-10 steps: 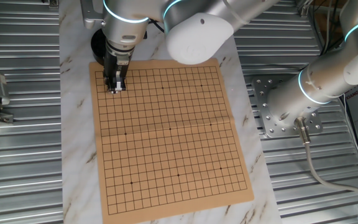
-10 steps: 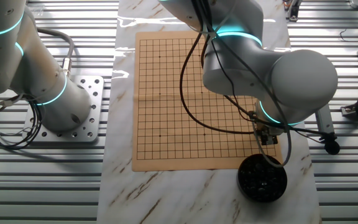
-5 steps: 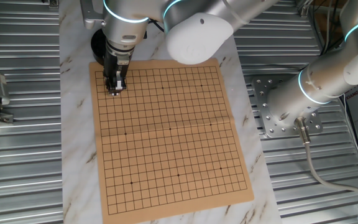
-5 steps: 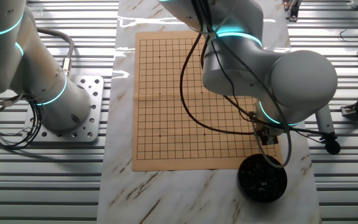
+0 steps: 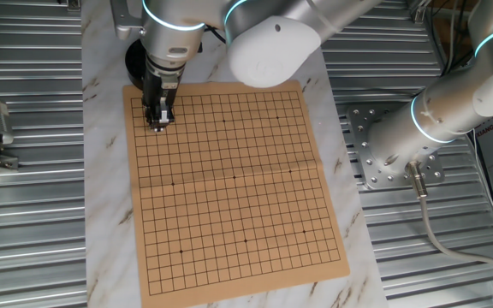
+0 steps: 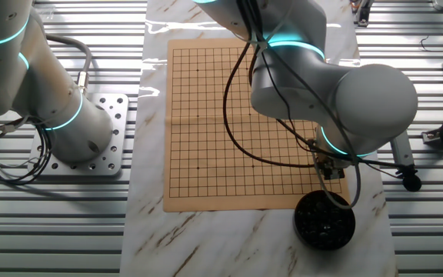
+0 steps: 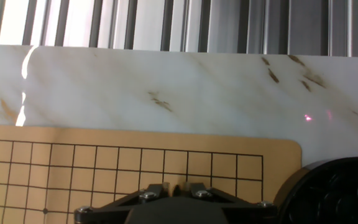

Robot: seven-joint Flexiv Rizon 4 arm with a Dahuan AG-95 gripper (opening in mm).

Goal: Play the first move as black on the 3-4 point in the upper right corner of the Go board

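The tan Go board (image 5: 229, 171) lies on the marble slab. My gripper (image 5: 158, 122) stands upright with its tips down on the board's corner beside the round black bowl (image 5: 133, 58). In the hand view the two fingers (image 7: 157, 190) are nearly together over the grid, and a small dark bit, the black stone (image 7: 178, 188), shows between them. No stone lies loose on the board. In the other fixed view the arm hides the gripper; the board (image 6: 229, 115) and the bowl (image 6: 324, 221) of black stones show.
The bowl (image 7: 334, 193) sits just off the board's corner on the marble slab (image 7: 166, 81). A second robot arm (image 5: 435, 111) and its bolted base plate (image 5: 375, 154) stand beside the board. Ribbed metal tabletop surrounds the slab.
My gripper has not moved since one second ago. Nothing else has moved.
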